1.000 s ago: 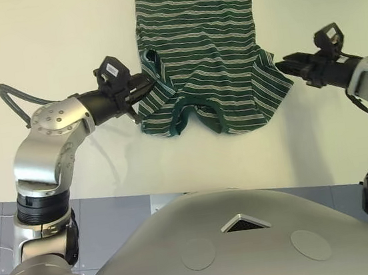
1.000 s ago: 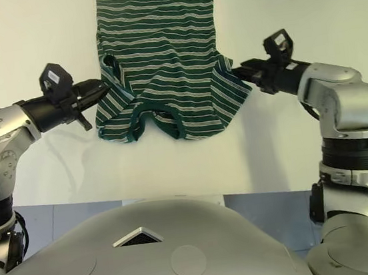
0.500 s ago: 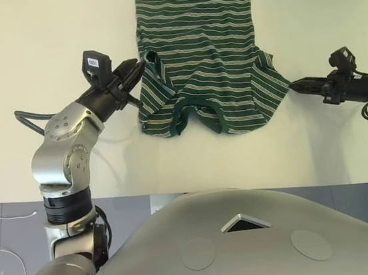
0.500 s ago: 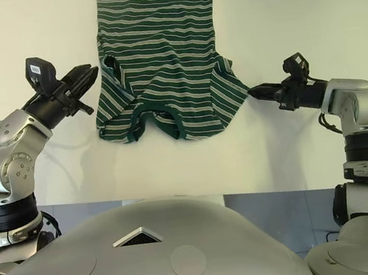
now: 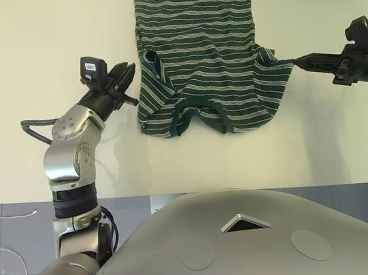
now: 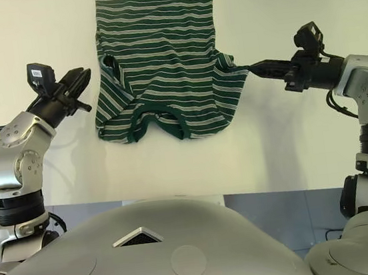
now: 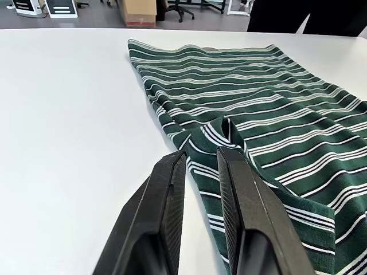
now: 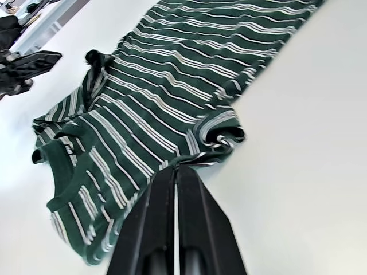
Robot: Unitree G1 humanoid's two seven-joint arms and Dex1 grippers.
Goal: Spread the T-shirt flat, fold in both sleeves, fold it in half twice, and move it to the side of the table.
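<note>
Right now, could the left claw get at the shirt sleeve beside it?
Probably yes: the left claw is open just beside the T-shirt's near sleeve, with only bare table between them.

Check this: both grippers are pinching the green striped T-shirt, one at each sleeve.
Wrong on the left. The right gripper pinches the T-shirt at its sleeve, but the left gripper is open by the other sleeve, holding nothing; the left wrist view shows it.

Looks down from the head, in stereo, over the table (image 5: 24, 36); skims low and close from each wrist; shares the T-shirt (image 5: 201, 55) throughout.
</note>
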